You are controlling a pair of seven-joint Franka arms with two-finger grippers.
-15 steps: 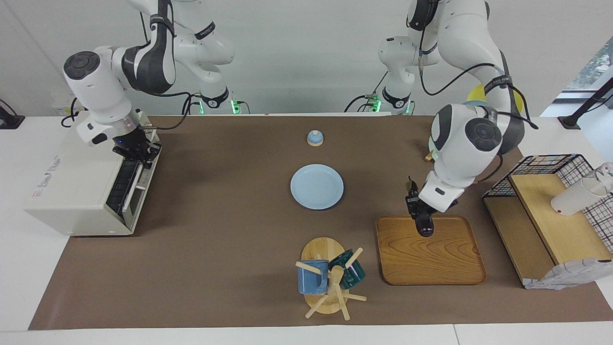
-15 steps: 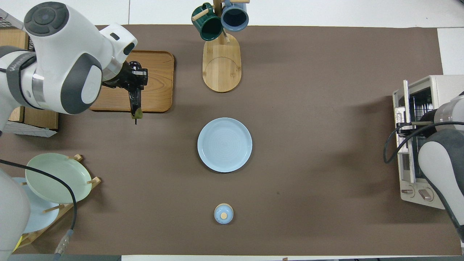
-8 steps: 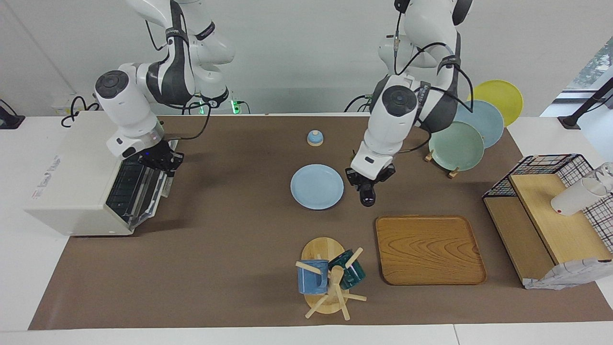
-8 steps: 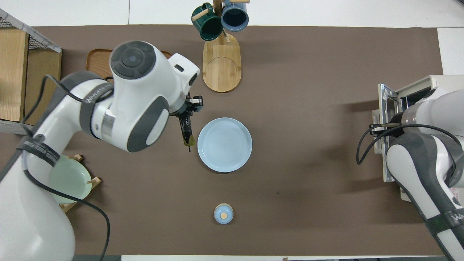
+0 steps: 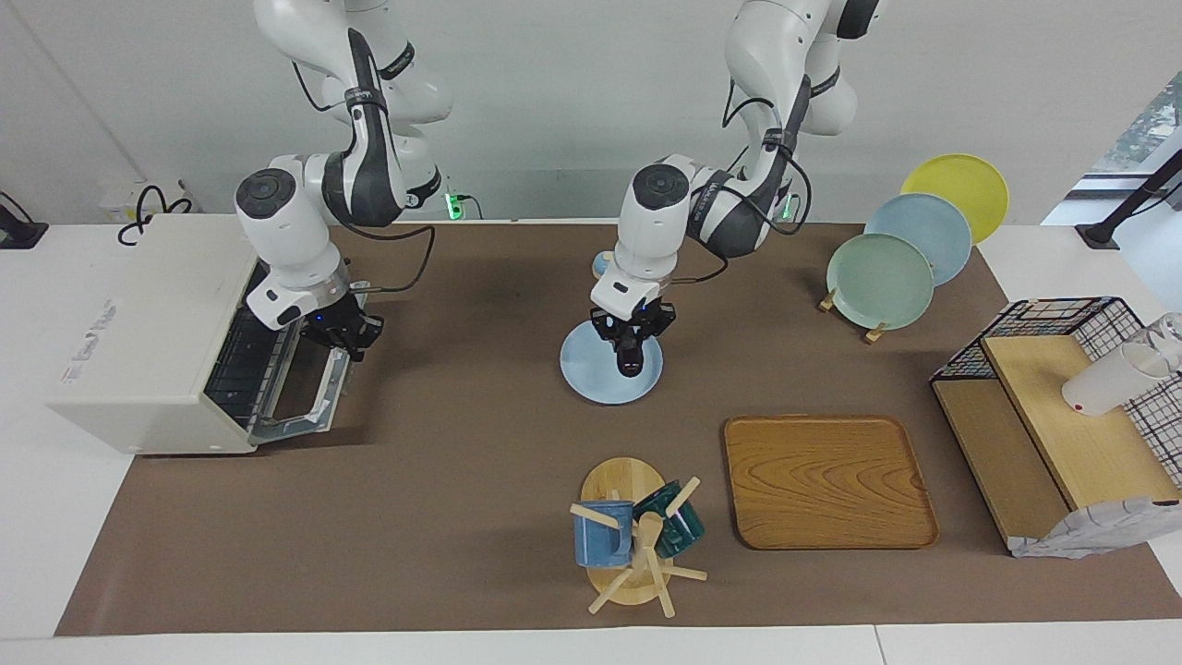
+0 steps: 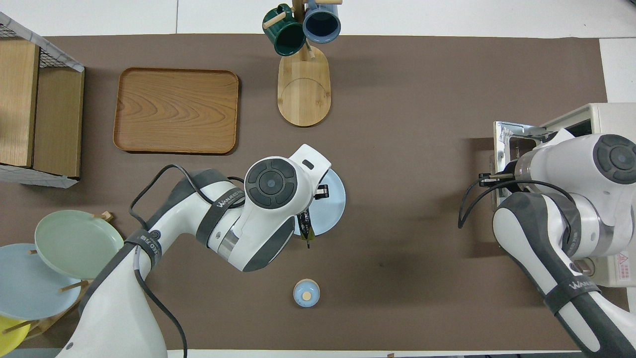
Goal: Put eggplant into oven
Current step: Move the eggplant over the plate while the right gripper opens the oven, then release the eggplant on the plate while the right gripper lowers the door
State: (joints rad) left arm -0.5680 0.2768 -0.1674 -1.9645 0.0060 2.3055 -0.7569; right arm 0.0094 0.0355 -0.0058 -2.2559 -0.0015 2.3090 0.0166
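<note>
Brown mat, facing view: left gripper, clamped on eggplant, is now crossing over plate, having left tray; right gripper, fingers shut on oven door, is pulling it further down. Overhead view: eggplant is hanging over plate rim; path to oven looking clear, lid and mug rack sitting aside.

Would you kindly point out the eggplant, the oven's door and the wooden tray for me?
eggplant (image 5: pixel 629 358): facing view, on its dark rounded end below the left hand.
oven door (image 5: pixel 300 404): facing view, on its dark glass pane.
wooden tray (image 6: pixel 176 110): overhead view, on its bare middle.
</note>
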